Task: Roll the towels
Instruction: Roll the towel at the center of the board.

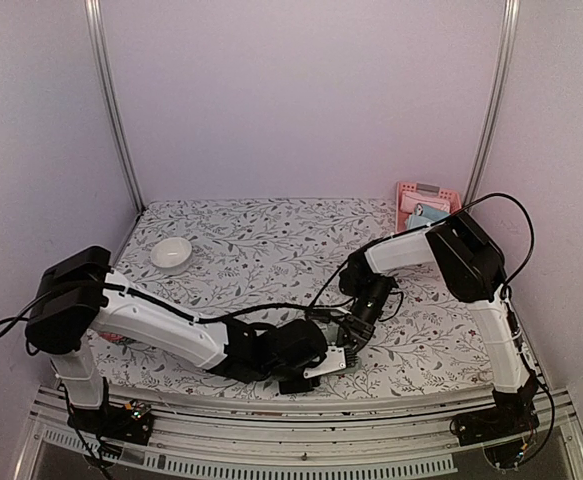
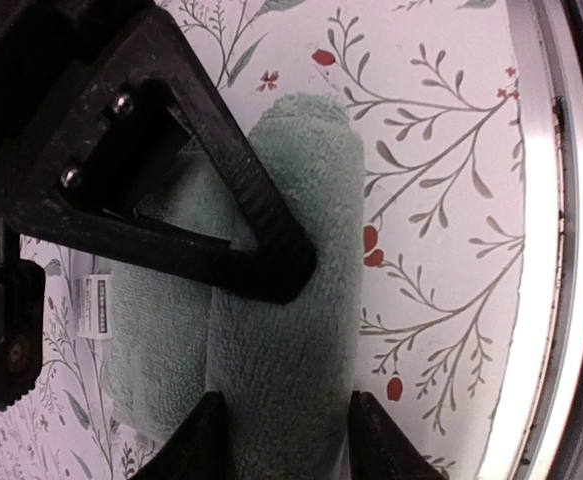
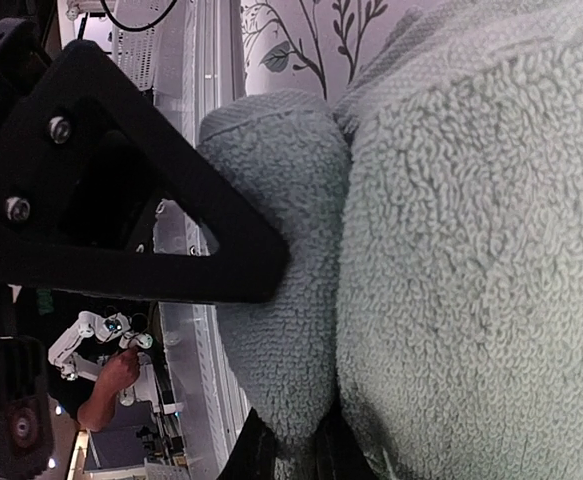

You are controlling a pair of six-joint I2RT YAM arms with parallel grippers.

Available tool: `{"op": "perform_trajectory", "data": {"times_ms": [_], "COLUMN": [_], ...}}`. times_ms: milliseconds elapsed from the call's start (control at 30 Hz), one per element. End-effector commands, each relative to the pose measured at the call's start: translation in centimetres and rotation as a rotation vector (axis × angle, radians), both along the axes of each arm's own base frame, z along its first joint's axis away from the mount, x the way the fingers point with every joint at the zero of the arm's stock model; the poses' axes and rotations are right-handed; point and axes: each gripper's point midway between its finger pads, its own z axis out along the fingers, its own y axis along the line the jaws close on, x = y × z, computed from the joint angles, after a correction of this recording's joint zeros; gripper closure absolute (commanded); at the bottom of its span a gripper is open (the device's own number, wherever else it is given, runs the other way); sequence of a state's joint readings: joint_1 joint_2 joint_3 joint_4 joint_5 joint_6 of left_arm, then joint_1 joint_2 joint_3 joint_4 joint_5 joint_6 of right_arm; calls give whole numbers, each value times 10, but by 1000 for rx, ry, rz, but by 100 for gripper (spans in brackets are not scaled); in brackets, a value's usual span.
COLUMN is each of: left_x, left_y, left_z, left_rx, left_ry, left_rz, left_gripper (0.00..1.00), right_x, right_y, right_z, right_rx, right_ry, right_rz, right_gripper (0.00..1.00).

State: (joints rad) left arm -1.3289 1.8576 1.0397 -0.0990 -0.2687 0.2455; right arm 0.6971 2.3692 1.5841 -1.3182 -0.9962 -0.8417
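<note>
Item: sage-green towel (image 2: 291,200), part-rolled; left pincer (image 2: 286,360) closing round roll, right pincer (image 3: 276,360) pinching its fold; risk: uneven release lets roll spring open

The towel (image 2: 301,300) is soft green cloth, fuzzy with tiny loops. My left hand (image 2: 291,350) and right hand (image 3: 281,360) are hard black plastic, dull, with shiny metal screws (image 2: 121,103). The tabletop (image 2: 441,200) looks smooth and dull, with printed leaves. Its rail (image 2: 536,250) is shiny metal. The bowl (image 1: 171,252) is glossy white. The basket (image 1: 426,205) is pink plastic.
</note>
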Motion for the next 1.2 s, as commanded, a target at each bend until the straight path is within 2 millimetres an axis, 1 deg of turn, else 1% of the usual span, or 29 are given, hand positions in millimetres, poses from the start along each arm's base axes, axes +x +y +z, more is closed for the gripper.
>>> {"op": "perform_trajectory", "data": {"times_ms": [0,100,167,200,233,300,400,467,533,600,633,667,733,800,833,900,967,1033,1067,1133,1167], "left_x": [4,3,2,1,0,-3,-10,-18,-19,-20,-19,-16,-14,-13,-12,-15,-14,-14,-13,-8,-6], "left_y": [5,6,7,8,9,10,13,12,12,11,9,11,10,12,12,12,11,9,8,7,7], "left_z": [-14,-20,-24,-25,-26,-28,-32,-35,-36,-35,-31,-41,-42,-48,-50,-56,-61,-62,-63,-63,-62], "left_rx": [107,121,129,130,131,126,119,99,83,56,33,40,19,18,13,12,18,13,8,-1,-9], "left_ry": [-68,-59,-47,-36,-22,21,129,250,372,489,546,620,755,887,935,1058,1143,1204,1227,1246,1253], "left_rz": [-30,-32,-29,-27,-24,-21,-20,-26,-1,10,15,44,66,91,104,121,144,153,158,178,184], "left_gripper": [60,67,74,77,80,84,85,85,85,85,85,84,84,83,83,83,84,84,85,85,85], "right_x": [-3,-2,-2,-2,1,6,24,38,52,74,82,89,98,100,96,91,80,62,50,32,28], "right_y": [-30,-27,-26,-25,-23,-23,-25,-29,-34,-38,-43,-47,-54,-61,-65,-67,-63,-53,-46,-39,-36], "right_z": [-52,-44,-33,-25,-9,14,49,72,92,108,116,119,124,131,128,129,118,101,95,80,75], "right_rx": [-157,-141,-123,-110,-78,-32,36,80,126,167,179,188,186,203,207,224,208,189,193,186,182], "right_ry": [-74,-80,-83,-92,-126,-175,-264,-332,-405,-516,-565,-624,-771,-884,-919,-976,-997,-1029,-1044,-1080,-1105], "right_rz": [92,86,86,90,93,85,39,-13,-64,-144,-182,-204,-239,-265,-260,-254,-196,-99,-47,33,60], "right_gripper": [93,90,84,78,74,70,69,69,72,73,73,74,74,74,74,72,71,70,69,67,65]}}
